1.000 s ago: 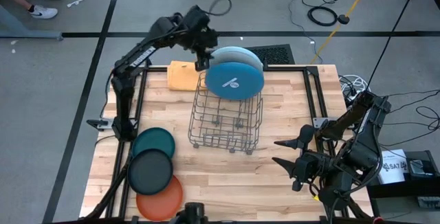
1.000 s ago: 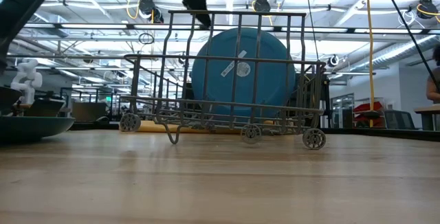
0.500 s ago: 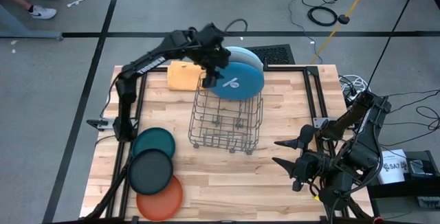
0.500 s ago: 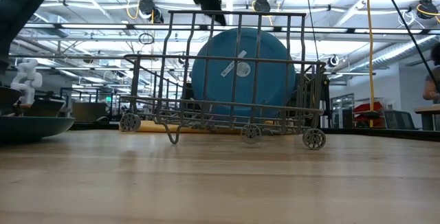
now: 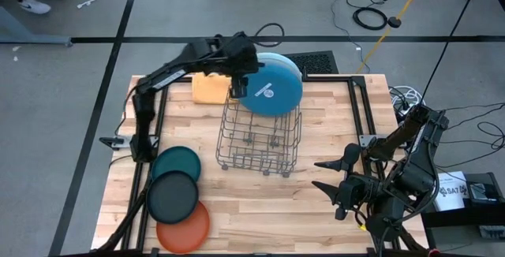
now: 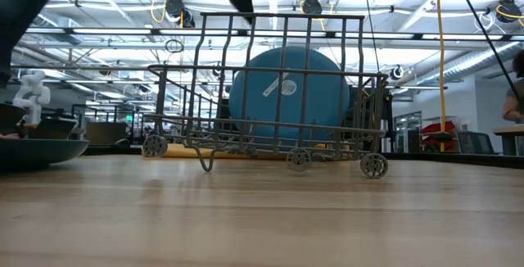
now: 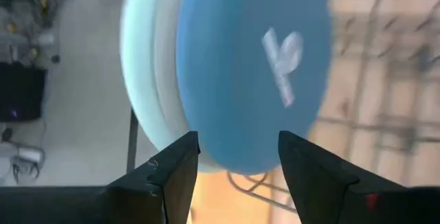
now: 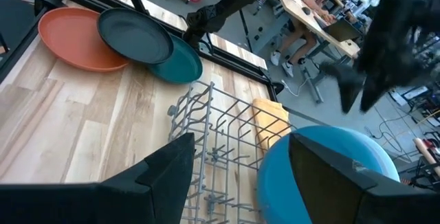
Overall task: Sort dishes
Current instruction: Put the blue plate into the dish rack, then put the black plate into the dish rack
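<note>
Three large plates [image 5: 272, 83] on edge in wire rack [image 5: 260, 140], faces toward camera, left fingers [image 5: 237, 86] spread, empty

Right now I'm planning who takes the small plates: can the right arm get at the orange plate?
Probably not easily. The right gripper waits open at the table's right edge, while the orange plate lies at the near left corner, partly under the black plate. The wire rack isn't in between.
</note>
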Action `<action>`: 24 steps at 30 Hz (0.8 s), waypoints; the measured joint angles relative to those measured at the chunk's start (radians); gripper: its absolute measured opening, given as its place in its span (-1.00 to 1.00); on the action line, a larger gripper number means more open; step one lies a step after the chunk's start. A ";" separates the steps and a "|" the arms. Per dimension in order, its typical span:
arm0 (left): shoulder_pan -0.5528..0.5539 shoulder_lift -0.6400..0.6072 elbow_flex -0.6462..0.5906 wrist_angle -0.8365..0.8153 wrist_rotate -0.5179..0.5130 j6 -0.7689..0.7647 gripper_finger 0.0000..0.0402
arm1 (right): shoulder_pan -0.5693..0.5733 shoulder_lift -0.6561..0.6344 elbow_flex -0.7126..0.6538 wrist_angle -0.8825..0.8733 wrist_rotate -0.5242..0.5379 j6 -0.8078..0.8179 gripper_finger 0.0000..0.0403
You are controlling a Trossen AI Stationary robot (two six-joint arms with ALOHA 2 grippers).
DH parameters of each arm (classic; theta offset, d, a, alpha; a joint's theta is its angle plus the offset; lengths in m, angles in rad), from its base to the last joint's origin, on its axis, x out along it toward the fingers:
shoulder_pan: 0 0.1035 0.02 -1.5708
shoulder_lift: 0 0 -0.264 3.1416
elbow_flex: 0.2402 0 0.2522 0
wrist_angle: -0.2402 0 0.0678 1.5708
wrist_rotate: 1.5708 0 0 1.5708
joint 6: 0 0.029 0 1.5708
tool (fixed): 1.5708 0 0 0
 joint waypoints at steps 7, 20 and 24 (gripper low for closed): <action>-0.149 -0.154 -0.002 -0.047 0.001 -0.125 0.01 | 0.000 0.000 0.000 -0.006 0.000 -0.006 0.13; -0.491 -0.209 -0.158 -0.214 0.108 -0.515 0.01 | 0.000 0.000 0.000 -0.011 0.000 -0.007 0.13; -0.642 -0.206 -0.216 -0.202 0.050 -0.686 0.01 | 0.000 0.000 0.000 0.004 0.000 -0.003 0.13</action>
